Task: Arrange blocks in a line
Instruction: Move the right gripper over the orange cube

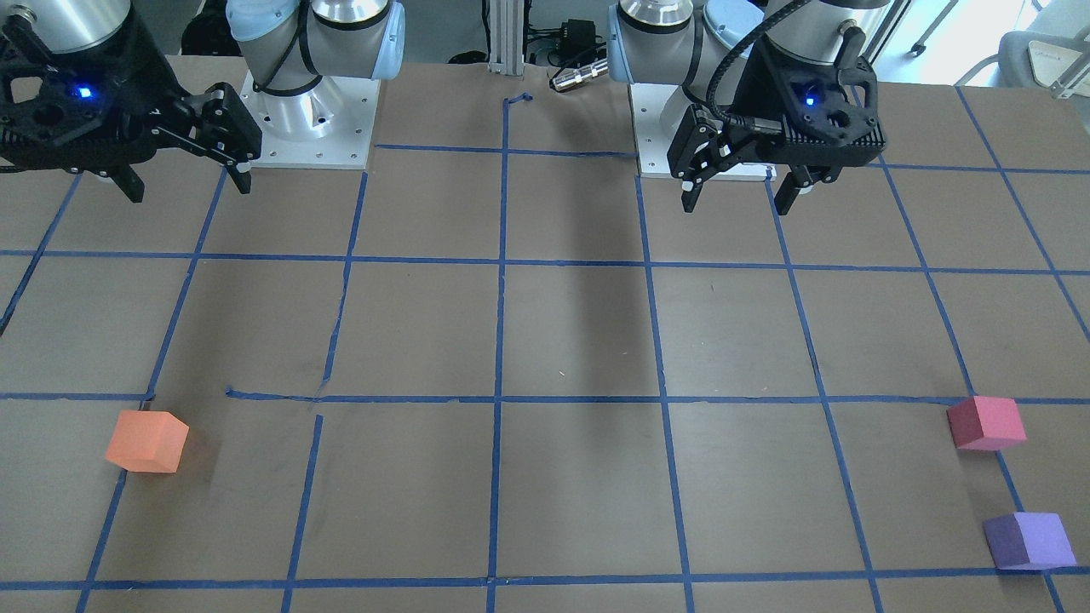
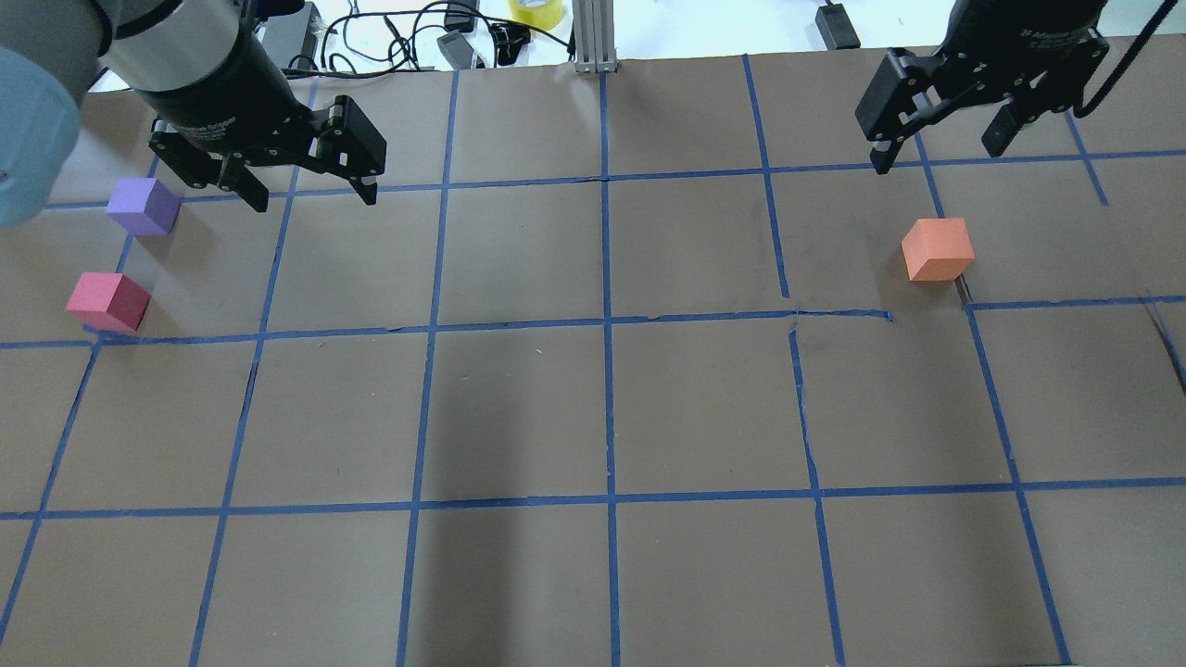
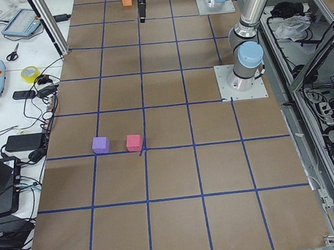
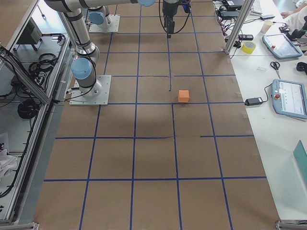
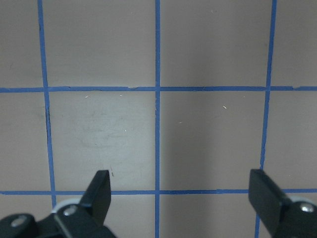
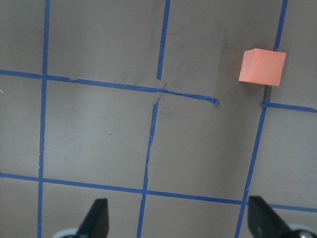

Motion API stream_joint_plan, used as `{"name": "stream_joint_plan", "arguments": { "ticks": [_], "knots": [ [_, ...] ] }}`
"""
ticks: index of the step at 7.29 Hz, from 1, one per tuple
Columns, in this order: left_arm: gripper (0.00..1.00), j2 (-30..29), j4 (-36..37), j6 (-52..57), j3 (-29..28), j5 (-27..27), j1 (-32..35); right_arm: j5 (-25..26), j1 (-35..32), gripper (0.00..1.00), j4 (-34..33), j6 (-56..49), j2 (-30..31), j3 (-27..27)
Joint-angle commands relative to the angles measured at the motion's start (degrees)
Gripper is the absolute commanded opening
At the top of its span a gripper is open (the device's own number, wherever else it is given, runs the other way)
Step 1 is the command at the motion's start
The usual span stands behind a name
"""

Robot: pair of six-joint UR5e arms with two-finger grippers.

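The orange block (image 2: pixel 938 249) sits on the table's right side, a little farther from the robot than my right gripper (image 2: pixel 936 156), which hangs open and empty above the table. The right wrist view shows the orange block (image 6: pixel 262 67) at the upper right, far beyond the fingers (image 6: pixel 96 218). The pinkish red block (image 2: pixel 107 302) and the purple block (image 2: pixel 143 206) sit near the left edge, about a block's width apart. My left gripper (image 2: pixel 313 197) is open and empty, above the table to the right of the purple block. The left wrist view shows only bare table between its fingers (image 5: pixel 99 191).
The brown table (image 2: pixel 602 408) carries a grid of blue tape (image 2: pixel 607 324), peeled in places near the orange block. Both arm bases (image 1: pixel 311 128) stand at the robot's edge. Cables and a tape roll (image 2: pixel 536 11) lie beyond the far edge.
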State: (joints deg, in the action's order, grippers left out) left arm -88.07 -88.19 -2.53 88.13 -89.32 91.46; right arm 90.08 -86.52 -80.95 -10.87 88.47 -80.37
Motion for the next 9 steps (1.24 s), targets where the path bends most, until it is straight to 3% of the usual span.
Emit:
{"name": "stream_joint_plan", "arguments": {
  "ticks": [1, 4, 5, 9],
  "knots": [
    [1.00, 0.00, 0.03, 0.07, 0.11, -0.06, -0.06, 0.44, 0.12, 1.00, -0.87, -0.11, -1.01, -0.84],
    [1.00, 0.00, -0.05, -0.02, 0.11, -0.06, 0.03, -0.17, 5.89, 1.00, -4.21, -2.82, -5.57, -0.49],
    [1.00, 0.00, -0.05, -0.02, 0.11, 0.03, 0.03, 0.35, 8.79, 1.00, -8.21, -4.14, -7.42, -0.75],
    [1.00, -0.18, 0.03, 0.07, 0.20, -0.06, 0.12, 0.97, 14.70, 1.00, -21.84, -5.64, -22.79, -0.84]
  ]
}}
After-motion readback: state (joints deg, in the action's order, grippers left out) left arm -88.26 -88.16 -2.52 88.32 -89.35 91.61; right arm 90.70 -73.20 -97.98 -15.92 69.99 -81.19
